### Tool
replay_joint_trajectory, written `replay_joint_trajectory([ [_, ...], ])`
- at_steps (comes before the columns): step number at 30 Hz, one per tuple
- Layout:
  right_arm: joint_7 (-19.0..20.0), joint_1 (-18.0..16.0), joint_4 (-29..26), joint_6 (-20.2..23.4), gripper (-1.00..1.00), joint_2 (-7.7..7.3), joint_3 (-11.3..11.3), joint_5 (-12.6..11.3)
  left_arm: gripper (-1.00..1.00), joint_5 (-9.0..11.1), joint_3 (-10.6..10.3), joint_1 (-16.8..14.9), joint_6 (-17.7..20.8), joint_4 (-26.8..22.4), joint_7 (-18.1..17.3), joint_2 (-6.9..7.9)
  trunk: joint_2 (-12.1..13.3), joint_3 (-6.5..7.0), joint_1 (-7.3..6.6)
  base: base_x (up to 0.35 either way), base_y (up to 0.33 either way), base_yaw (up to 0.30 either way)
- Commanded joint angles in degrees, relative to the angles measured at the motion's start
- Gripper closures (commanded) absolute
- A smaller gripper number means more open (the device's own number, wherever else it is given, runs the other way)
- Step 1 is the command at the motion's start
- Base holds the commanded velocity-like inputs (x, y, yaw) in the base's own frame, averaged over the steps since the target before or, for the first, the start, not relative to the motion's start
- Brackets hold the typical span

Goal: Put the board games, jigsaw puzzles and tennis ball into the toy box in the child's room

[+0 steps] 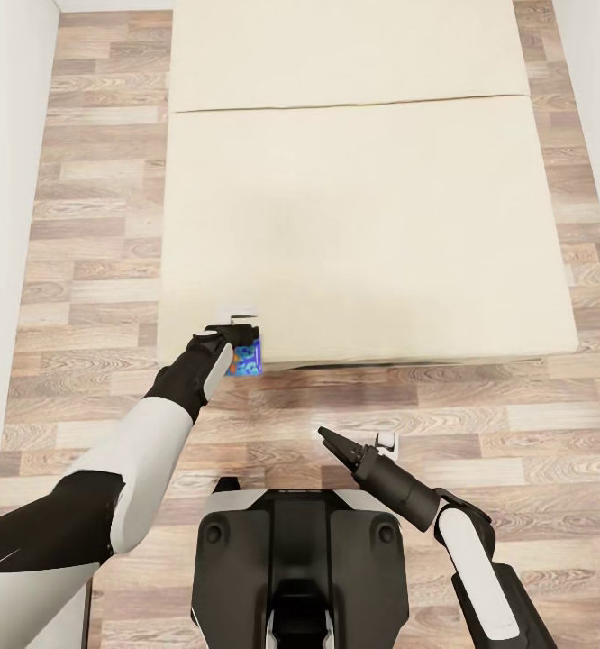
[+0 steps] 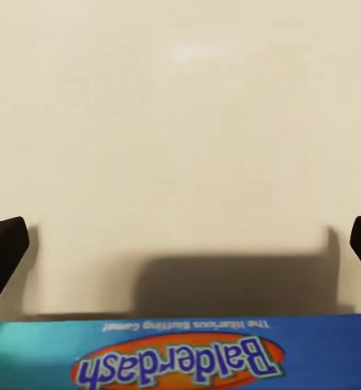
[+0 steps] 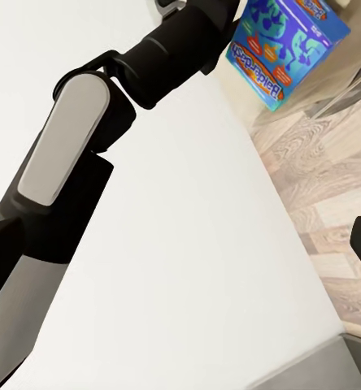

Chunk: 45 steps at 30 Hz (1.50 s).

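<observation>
Lower left of the head view, the left arm reaches forward and up from the shoulder, elbow bent, forearm angled toward the near corner of the bed (image 1: 363, 225). Its left tool (image 1: 243, 335) is open by a blue board game (image 1: 247, 357) with orange-yellow art, and the box rests at the near edge of the mattress. From the left wrist camera you can read "Balderdash" on the box (image 2: 180, 357) upside down, with the dark fingertips (image 2: 3, 252) at both sides of the frame and beige mattress beyond. Right arm sits low in the lower right of the head view, elbow folded, forearm pointing back toward centre; the right tool (image 1: 359, 444) has its fingers spread apart and holds nothing. The right wrist camera looks across at the left forearm and the box (image 3: 286, 49).
</observation>
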Motion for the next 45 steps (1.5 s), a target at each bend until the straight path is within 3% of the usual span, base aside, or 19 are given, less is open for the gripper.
replay_joint_trajectory([
  [1,0.0,0.0,0.0,0.4,-1.00,0.04,-0.1,-0.2,-1.00,0.8,-0.1,0.0,0.5,0.5,0.4,0.03,-0.1,-0.06,0.05,-0.030,0.000,0.000],
  [45,0.0,0.0,0.0,0.3,-1.00,0.10,0.3,-0.2,-1.00,0.9,0.2,0.0,0.2,-1.2,0.4,0.08,-0.1,-0.06,0.05,-0.007,0.000,0.000],
])
